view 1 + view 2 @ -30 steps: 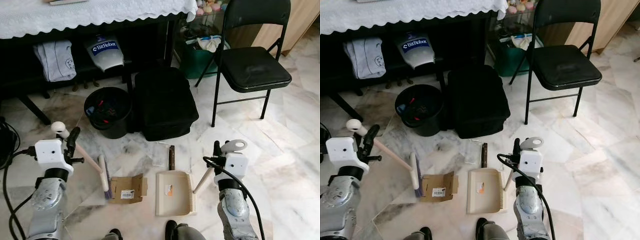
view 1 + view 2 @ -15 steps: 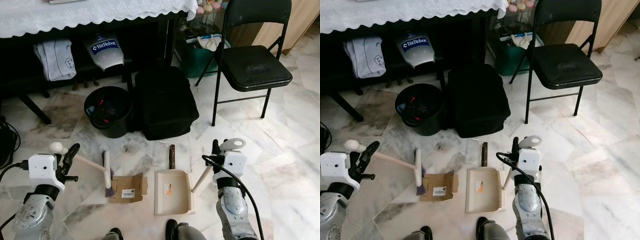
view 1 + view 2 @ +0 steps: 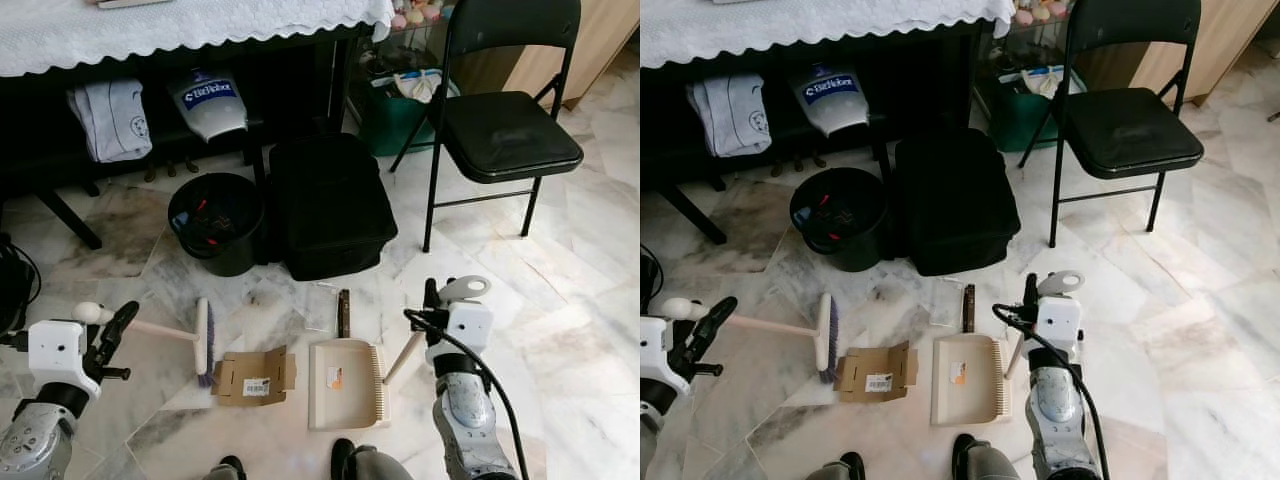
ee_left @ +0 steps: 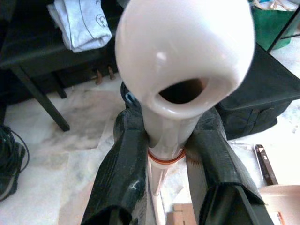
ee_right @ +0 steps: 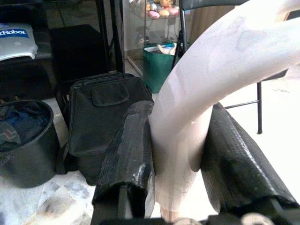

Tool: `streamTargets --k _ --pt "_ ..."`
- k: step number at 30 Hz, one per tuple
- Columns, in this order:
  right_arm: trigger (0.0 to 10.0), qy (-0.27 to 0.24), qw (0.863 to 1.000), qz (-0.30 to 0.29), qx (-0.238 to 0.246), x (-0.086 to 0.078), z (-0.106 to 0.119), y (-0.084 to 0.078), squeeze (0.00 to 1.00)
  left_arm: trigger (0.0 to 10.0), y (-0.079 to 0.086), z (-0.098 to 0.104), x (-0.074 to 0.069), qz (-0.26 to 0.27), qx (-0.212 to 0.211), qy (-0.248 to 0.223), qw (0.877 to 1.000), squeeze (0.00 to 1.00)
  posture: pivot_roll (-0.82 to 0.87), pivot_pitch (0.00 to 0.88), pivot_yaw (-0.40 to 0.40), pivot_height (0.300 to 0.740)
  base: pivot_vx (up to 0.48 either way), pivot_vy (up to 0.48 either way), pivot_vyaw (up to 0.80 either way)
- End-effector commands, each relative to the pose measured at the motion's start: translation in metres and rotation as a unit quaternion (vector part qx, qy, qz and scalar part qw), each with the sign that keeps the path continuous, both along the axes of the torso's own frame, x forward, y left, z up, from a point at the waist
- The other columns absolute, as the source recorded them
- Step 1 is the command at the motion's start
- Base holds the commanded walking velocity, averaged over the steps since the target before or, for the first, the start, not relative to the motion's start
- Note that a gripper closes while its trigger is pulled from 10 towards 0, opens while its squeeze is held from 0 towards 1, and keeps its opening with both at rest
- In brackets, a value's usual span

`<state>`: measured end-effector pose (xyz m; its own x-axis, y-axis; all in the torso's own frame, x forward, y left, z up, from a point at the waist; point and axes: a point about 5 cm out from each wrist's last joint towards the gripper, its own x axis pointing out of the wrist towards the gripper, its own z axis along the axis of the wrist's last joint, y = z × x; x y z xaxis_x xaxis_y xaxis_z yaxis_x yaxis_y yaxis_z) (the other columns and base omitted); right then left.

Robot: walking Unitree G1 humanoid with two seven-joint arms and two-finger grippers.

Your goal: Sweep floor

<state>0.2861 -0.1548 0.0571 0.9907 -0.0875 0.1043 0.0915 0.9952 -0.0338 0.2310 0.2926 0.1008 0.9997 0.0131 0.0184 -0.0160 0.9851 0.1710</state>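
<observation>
On the marble floor (image 3: 560,330) before the robot, the brush (image 3: 203,341) has swung back to the robot's left over the last second: its head lay right against the flattened cardboard (image 3: 253,376) and now stands just clear of that piece's left edge. The left end effector (image 3: 112,333), clamped on the brush's pale handle near its knobbed end, has dropped lower and further left too. That reads as a wind-up for another stroke, so the cardboard is not yet pushed into the dustpan (image 3: 347,383), which lies flat just to its right. The right end effector (image 3: 432,312) is clamped on the dustpan's handle, unmoved. The brush is long-handled and cream, with purplish bristles touching the floor. A black bin (image 3: 216,222) stands further ahead.
</observation>
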Motion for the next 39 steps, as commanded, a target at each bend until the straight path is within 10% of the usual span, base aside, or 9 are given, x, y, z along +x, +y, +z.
streamTargets --k 1,15,29,39 --pt "10.0 0.004 1.000 -0.004 0.003 -0.002 -0.004 -0.002 0.00 10.0 0.000 0.005 -0.001 0.003 0.024 -0.001 1.000 0.05 -0.01 0.265 -0.055 0.740 0.000 0.000 0.00" --pt "10.0 0.006 1.000 -0.008 0.008 -0.002 -0.005 -0.003 0.00 10.0 0.000 0.037 -0.010 -0.058 0.054 0.002 0.997 0.05 0.01 0.265 -0.044 0.740 0.000 0.000 0.00" --pt "10.0 0.008 1.000 -0.009 0.008 -0.002 -0.006 -0.003 0.00 10.0 -0.028 0.020 -0.016 -0.154 -0.075 0.102 0.980 0.04 0.01 0.265 -0.045 0.740 0.000 0.000 0.00" --pt "10.0 0.007 1.000 -0.007 0.009 -0.001 -0.006 -0.001 0.00 10.0 -0.039 0.019 -0.011 -0.169 -0.209 0.091 0.959 0.03 0.01 0.260 -0.045 0.740 0.000 0.000 0.00"
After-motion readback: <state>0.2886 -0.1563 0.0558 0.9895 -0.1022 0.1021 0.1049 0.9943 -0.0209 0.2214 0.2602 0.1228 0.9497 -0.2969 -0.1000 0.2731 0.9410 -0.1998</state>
